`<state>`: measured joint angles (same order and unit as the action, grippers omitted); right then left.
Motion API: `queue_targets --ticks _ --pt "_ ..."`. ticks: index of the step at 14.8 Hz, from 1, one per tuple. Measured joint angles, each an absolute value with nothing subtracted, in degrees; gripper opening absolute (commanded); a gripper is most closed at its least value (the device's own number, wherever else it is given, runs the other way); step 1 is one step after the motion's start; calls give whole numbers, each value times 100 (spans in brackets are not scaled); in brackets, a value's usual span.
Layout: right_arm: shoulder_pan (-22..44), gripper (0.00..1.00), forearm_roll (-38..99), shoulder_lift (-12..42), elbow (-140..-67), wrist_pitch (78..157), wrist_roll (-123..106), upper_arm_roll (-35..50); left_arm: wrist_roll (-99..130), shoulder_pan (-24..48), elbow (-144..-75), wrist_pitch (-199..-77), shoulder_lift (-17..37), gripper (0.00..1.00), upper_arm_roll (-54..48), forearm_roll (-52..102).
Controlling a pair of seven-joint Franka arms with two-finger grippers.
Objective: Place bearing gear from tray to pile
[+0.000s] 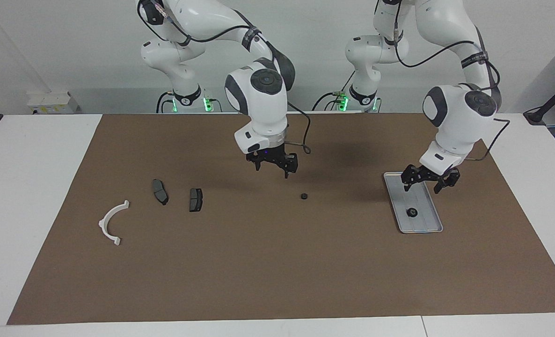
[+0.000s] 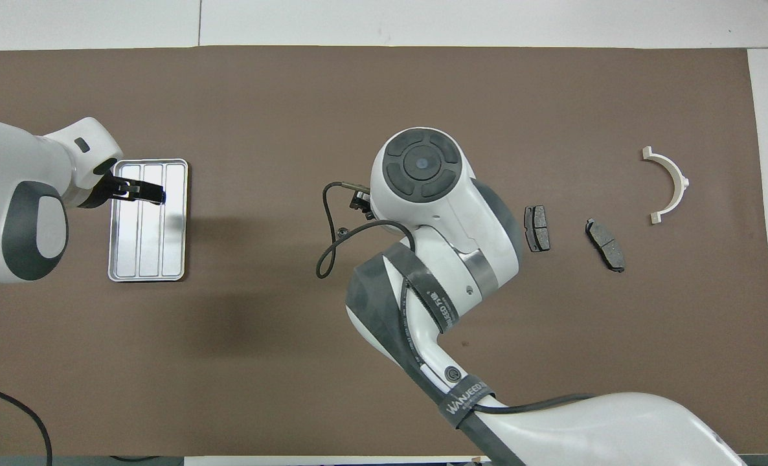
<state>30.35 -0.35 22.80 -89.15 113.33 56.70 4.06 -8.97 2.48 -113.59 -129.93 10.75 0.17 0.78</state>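
A small black bearing gear (image 1: 412, 212) lies in the silver tray (image 1: 427, 222), at the end of it farther from the robots. My left gripper (image 1: 422, 188) hangs open over the tray's farther half, holding nothing. In the overhead view the left gripper (image 2: 139, 191) covers that gear on the tray (image 2: 151, 252). A second gear (image 1: 304, 196) lies on the brown mat mid-table. My right gripper (image 1: 273, 171) hovers open well above the mat beside it, empty. The pile is a white bracket (image 1: 111, 222) (image 2: 672, 184) and two dark pads (image 1: 160, 191) (image 1: 195, 199).
The brown mat (image 1: 277, 271) covers most of the white table. In the overhead view the right arm's wrist (image 2: 423, 168) hides most of its own gripper but not the gear on the mat. A loose cable (image 2: 326, 252) hangs from that wrist.
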Motion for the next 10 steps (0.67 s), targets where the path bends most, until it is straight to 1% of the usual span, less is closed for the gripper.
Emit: queue_targets --ticks 2,5,7,10 --pt "3264 100 -167 2685 -8577 11332 6016 396 -896 250 -11426 -13367 1383 92 -14 78" --pt "3571 100 -424 3442 -7956 11333 6590 394 -896 244 -11443 -13825 1765 92 -14 77" --pt "3652 100 -441 3809 -7690 11411 6628 390 -896 229 -11442 -13906 1834 92 -7 69" --pt "3667 100 -441 4067 -7552 11585 6639 383 -896 193 -11439 -13971 1838 92 -6 -6"
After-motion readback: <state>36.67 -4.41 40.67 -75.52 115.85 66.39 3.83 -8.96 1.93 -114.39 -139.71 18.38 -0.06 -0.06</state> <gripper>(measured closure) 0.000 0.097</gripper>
